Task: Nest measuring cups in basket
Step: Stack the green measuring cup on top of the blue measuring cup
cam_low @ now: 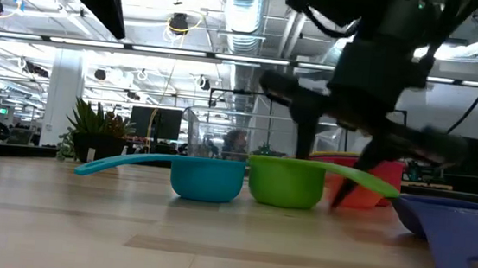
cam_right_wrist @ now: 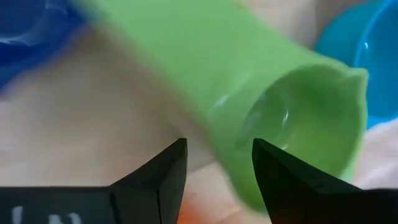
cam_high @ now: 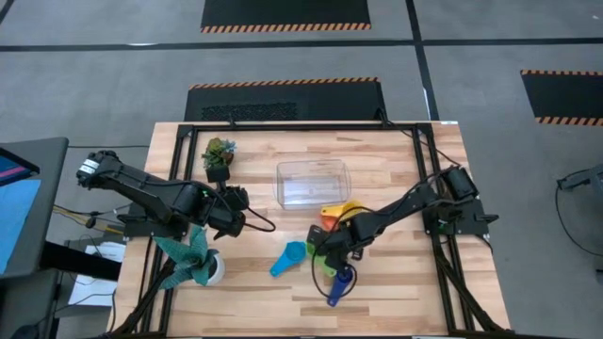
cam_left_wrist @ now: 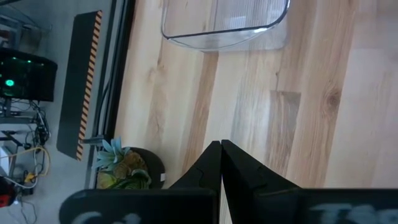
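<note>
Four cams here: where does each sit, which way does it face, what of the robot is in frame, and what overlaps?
High: overhead, straight down; both arms, basket, cups.
Low: table height, level across; light blue cup, green cup, arms above.
Left wrist: past shut left gripper toward the basket.
Right wrist: close over the green cup, right gripper open around one side of its rim.
Shared: green cup in low, right wrist.
</note>
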You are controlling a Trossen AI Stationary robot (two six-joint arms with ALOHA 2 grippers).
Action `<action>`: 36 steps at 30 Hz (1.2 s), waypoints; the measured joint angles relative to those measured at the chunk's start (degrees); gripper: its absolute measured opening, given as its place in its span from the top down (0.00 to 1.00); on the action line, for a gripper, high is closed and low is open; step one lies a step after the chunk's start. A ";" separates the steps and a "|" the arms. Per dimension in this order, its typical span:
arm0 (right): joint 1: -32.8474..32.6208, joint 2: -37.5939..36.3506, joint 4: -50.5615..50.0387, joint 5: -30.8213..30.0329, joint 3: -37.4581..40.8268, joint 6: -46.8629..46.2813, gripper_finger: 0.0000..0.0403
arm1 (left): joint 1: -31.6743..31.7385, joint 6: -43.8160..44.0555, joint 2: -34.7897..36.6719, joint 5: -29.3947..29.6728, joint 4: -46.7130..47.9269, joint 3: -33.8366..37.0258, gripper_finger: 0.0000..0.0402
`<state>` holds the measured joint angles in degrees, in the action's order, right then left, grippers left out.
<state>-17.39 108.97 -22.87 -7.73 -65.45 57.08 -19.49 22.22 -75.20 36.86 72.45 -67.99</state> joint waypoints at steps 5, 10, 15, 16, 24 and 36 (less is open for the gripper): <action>-0.66 1.99 0.87 -2.90 -2.51 -0.06 0.51 | 0.00 -0.02 -0.02 -0.02 0.00 0.00 1.00; -0.50 2.05 0.90 -2.60 -4.41 -3.46 0.64 | 0.00 -0.07 0.00 0.00 0.02 0.00 1.00; -0.48 1.84 -1.14 -2.47 -6.63 -12.78 0.85 | 0.00 -0.11 0.00 -0.02 0.02 0.00 1.00; -0.53 1.76 -1.72 -2.42 -7.12 -14.40 0.90 | 0.00 -0.11 0.00 -0.02 0.03 0.00 1.00; -2.59 1.75 -6.26 -2.66 -13.82 -30.09 0.98 | 0.02 -1.66 0.00 -0.02 0.02 0.00 1.00; -6.93 1.73 -43.10 -5.08 -32.28 -79.41 0.99 | 0.02 -2.09 0.00 -0.61 0.02 0.00 1.00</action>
<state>-24.32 110.70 -65.98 -12.81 -97.73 -22.33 -19.46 20.13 -75.20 36.25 72.47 -67.99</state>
